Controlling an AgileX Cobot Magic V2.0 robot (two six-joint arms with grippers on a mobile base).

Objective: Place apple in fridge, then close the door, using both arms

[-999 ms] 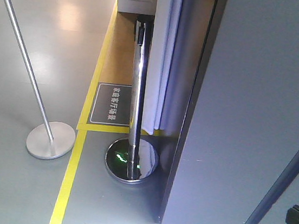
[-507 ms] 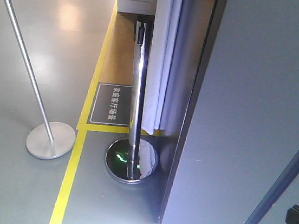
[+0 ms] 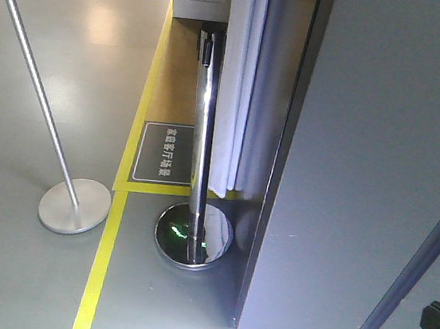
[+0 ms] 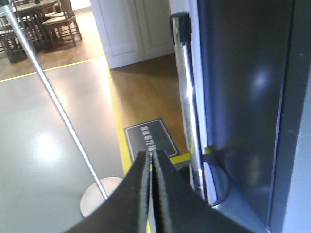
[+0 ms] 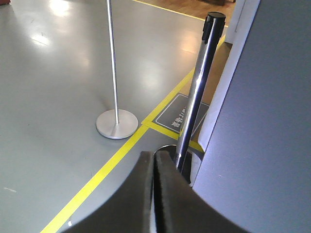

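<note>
Grey fills the right half of the front view: that's the fridge (image 3: pixel 372 167), dark grey outer panel, standing on the grey floor (image 3: pixel 22 269), its inside hidden. No apple shows in any view. Just left of it, mid-frame, a chrome post (image 3: pixel 202 138) rises from a round mirrored base. Lower centre of each wrist view, the left pincer (image 4: pixel 150 194) and right pincer (image 5: pixel 154 194) show fingers pressed together, pinching nothing. A thinner pole (image 3: pixel 36 94) slants at left.
</note>
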